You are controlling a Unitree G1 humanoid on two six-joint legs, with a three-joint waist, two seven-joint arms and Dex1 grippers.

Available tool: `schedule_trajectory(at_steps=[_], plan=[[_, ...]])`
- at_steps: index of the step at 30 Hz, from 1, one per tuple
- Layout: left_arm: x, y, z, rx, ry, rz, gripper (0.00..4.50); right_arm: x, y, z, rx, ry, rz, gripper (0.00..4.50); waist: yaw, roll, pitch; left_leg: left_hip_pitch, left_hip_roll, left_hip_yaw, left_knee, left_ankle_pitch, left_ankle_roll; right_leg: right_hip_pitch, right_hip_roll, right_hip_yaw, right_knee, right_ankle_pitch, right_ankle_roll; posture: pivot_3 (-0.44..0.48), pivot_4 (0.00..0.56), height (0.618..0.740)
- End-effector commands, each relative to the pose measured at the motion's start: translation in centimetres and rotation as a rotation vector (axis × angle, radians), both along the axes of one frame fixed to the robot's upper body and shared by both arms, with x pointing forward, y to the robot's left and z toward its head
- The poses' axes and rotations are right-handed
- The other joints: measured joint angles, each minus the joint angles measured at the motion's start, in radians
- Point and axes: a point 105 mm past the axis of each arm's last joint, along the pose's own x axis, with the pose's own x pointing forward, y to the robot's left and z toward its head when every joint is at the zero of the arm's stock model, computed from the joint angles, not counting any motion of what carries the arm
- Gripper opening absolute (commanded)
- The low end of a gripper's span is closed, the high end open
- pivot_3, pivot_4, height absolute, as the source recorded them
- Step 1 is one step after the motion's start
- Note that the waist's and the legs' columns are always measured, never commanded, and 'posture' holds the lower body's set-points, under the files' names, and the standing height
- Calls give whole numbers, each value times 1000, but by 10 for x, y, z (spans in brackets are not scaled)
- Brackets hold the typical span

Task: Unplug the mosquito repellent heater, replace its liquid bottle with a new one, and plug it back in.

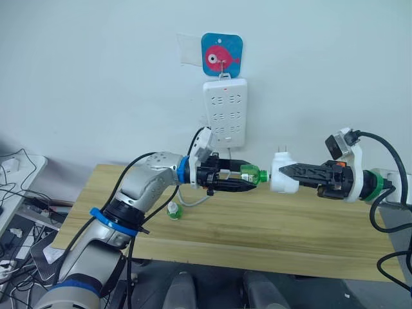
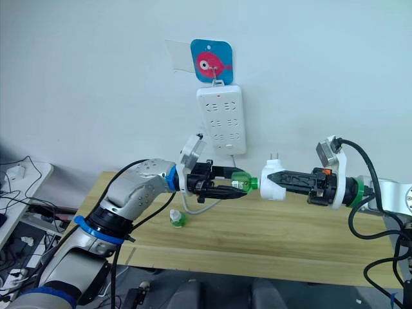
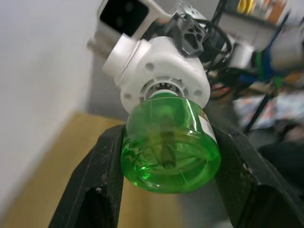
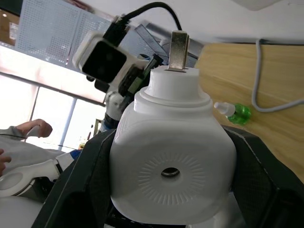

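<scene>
The mosquito repellent heater is a small white unit held in the air over the table, plug prongs pointing up, with my right gripper shut on it. My left gripper is shut on a green liquid bottle, whose neck meets the heater's left side. The bottle sits between the black fingers in the left wrist view. The heater shows a round hole on its face in the right wrist view. Another green bottle with a white cap lies on the table.
A white power strip hangs on the wall from a hook with a blue fish sticker. Its cable trails onto the wooden table. Cables and a white shelf stand at the far left.
</scene>
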Motion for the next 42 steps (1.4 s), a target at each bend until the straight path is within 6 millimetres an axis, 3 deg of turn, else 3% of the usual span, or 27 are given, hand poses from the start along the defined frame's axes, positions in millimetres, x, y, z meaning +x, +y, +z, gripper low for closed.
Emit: schedule_trajectory(at_steps=[1, 5, 8, 12, 16, 19, 22, 27, 33, 37, 42], plan=[[-2, 13, 18, -6, 231, -42, 2250, -6, 1, 7, -4, -31, 19, 2974, 0, 0, 3, 0, 0, 0, 0, 0, 0, 0, 0, 0, 0, 0, 0, 14, 167, 740], [-3, 23, 24, -9, 327, -53, 2250, -3, -11, 1, -54, -5, -52, 2974, 0, 0, 6, 0, 0, 0, 0, 0, 0, 0, 1, 1, 0, 0, -1, 9, 170, 740], [-3, 30, 21, 11, 335, -36, 2250, 8, -31, -15, -164, 30, -174, 2974, 1, -2, 10, 0, 0, 0, 0, 0, 0, -1, 0, 1, -1, 2, -4, 11, 174, 740], [-2, 35, 10, 50, 308, -2, 2250, 23, -67, -60, -475, 77, -328, 2974, 2, -2, 11, 0, 0, 2, 0, 0, 0, -1, 0, 2, -1, 2, -4, 23, 177, 740], [-6, 31, 2, 72, 273, 12, 2250, 40, -124, -114, -878, 86, -496, 2974, 3, -4, 13, 0, 0, 2, 0, 0, 0, -1, 0, 2, -1, 2, -3, 45, 182, 740], [-6, 32, 0, 80, 257, 32, 2250, 39, -153, -140, -1079, 87, -490, 2974, 5, -2, 17, 0, 0, 3, 0, 0, 0, -2, 0, 3, -1, 2, -4, 63, 186, 740], [-9, 35, -2, 93, 259, 44, 2250, 37, -172, -157, -1171, 117, -487, 2974, 9, -1, 18, 0, 0, 4, -1, 0, 0, -2, 0, 3, -1, 2, -4, 80, 189, 740], [-19, 39, -6, 111, 265, 30, 2250, 34, -188, -173, -1219, 165, -487, 2974, 8, 0, 23, 1, 0, 5, -1, 0, -1, -2, -1, 3, -1, 2, -4, 95, 193, 740], [-21, 40, -7, 117, 281, 40, 2250, 35, -186, -176, -1160, 223, -496, 2974, 14, -1, 23, 1, 0, 5, 0, 0, -1, 0, -1, 3, -1, 2, -4, 111, 196, 740], [-20, 39, -5, 116, 280, 32, 2250, 35, -188, -171, -1153, 221, -496, 4400, 16, -1, 23, 1, -1, 5, 0, 0, -1, 0, -2, 3, -1, 2, -4, 105, 189, 740], [-20, 37, -7, 117, 274, 23, 2250, 31, -197, -147, -1155, 181, -519, 4474, 24, 1, 24, 1, -1, 5, 0, 0, -1, -1, -2, 3, -1, 2, -4, 80, 175, 740]])
